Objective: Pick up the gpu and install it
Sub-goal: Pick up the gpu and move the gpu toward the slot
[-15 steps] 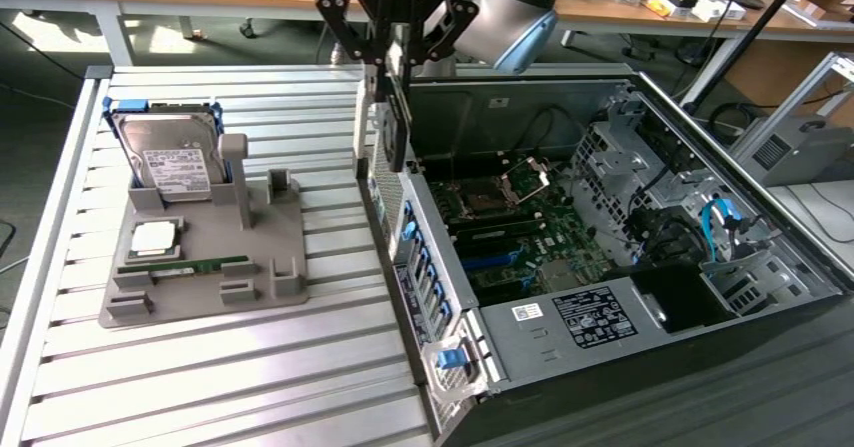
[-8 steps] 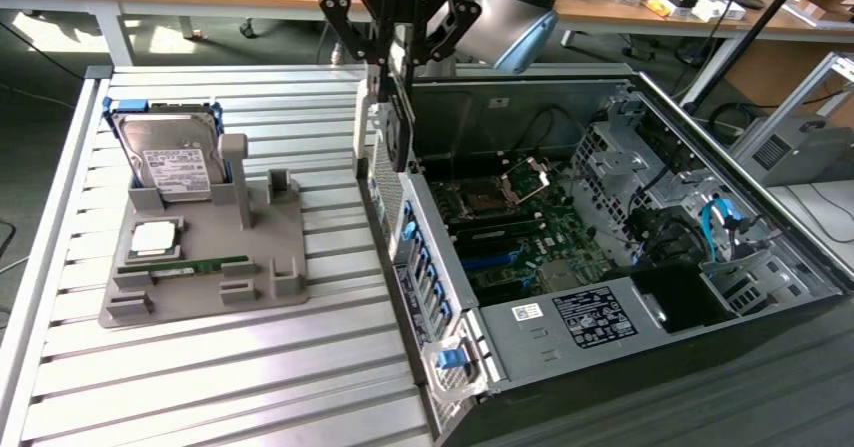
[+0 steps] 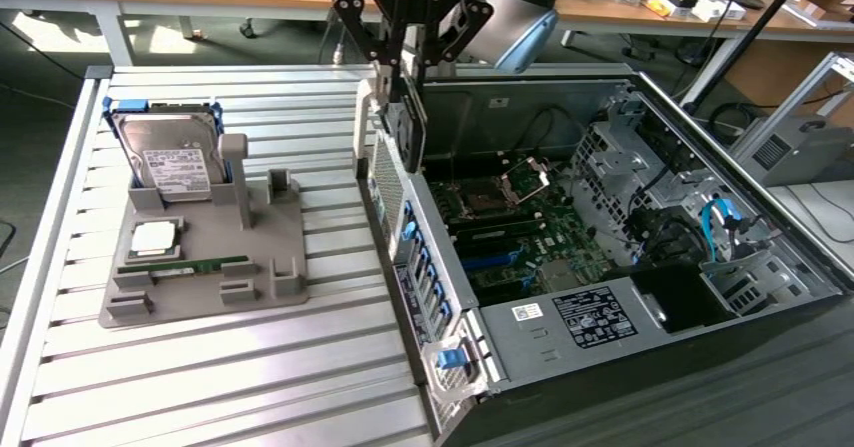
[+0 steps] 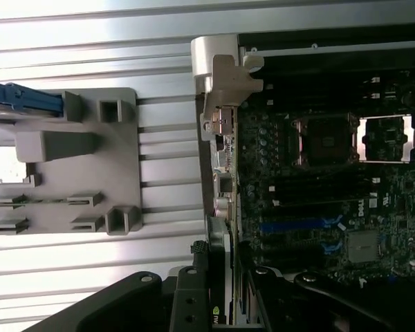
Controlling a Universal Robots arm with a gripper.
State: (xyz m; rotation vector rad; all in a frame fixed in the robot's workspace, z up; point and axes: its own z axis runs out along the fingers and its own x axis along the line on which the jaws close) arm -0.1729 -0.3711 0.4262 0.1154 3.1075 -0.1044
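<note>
Exterior view, gpu (image 3: 407,137) at case (image 3: 507,107), motherboard (image 3: 534,252) inside

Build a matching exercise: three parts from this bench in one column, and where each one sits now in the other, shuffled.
1. gpu
2. hard drive
3. memory stick

A. standing on its long edge in the grey holder
B. clamped in the gripper over the edge of the open computer case
C. standing on end in the grey holder

Pairs: 1-B, 2-C, 3-A
</note>
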